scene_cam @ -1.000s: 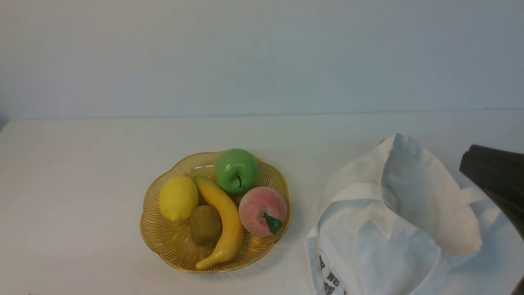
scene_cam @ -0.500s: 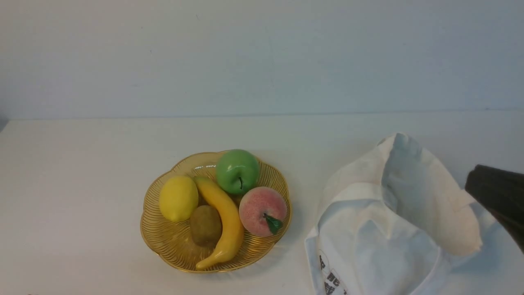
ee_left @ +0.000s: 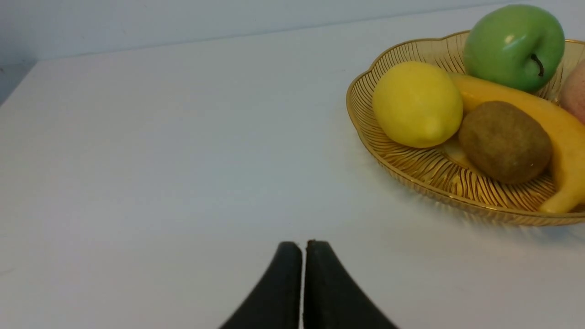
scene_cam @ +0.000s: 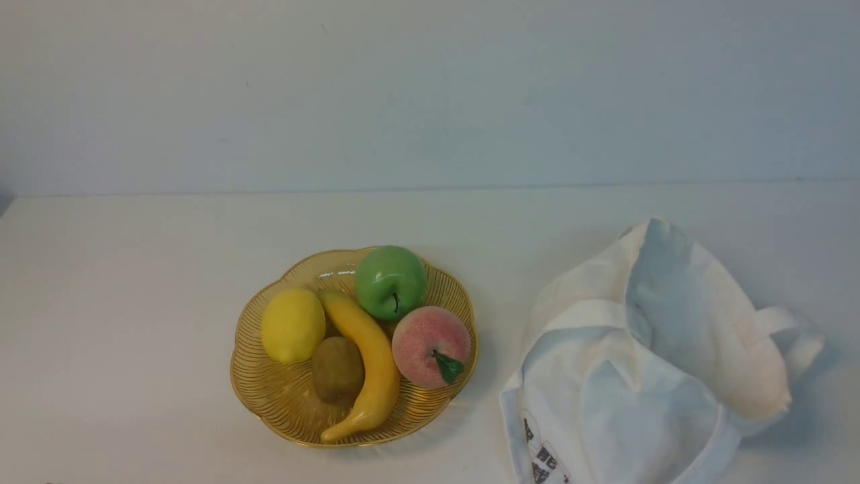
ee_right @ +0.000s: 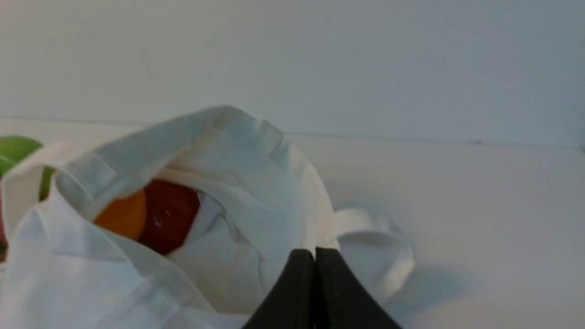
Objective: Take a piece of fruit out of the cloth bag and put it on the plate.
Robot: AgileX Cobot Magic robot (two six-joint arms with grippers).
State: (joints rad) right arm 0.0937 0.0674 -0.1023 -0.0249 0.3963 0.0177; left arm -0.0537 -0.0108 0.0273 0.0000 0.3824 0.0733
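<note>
The green apple (scene_cam: 390, 281) is already sitting on the amber plate (scene_cam: 269, 396), at its far edge, touching the banana (scene_cam: 366, 363) and the pink peach (scene_cam: 430, 346); a lemon (scene_cam: 293, 325) and a kiwi (scene_cam: 337, 369) are sharing the dish with it. Judging from that, the placing step is looking finished and little is remaining beyond the arms parking themselves.

Going from largest down: the white counter (scene_cam: 121, 282) is filling most of the front view, matte and bare apart from these things, and it is meeting a plain pale wall (scene_cam: 430, 87) along a straight seam behind. The cloth bag (scene_cam: 645, 376) is slumping on the robot's right side of the counter, close beside the plate, its mouth gaping and one strap handle (scene_cam: 796, 336) looping out to the side. Dark printed characters are showing near its lower corner. In the right wrist view something orange and dark red (ee_right: 151, 217) is still lying inside the bag, too hidden to name.

Neither arm is showing in the front view. The left end effector (ee_left: 304, 249) is hovering over bare counter near the plate with its fingers pressed together, holding nothing. The right end effector (ee_right: 315, 256) is likewise pressed together and empty, hanging just in front of the bag.
</note>
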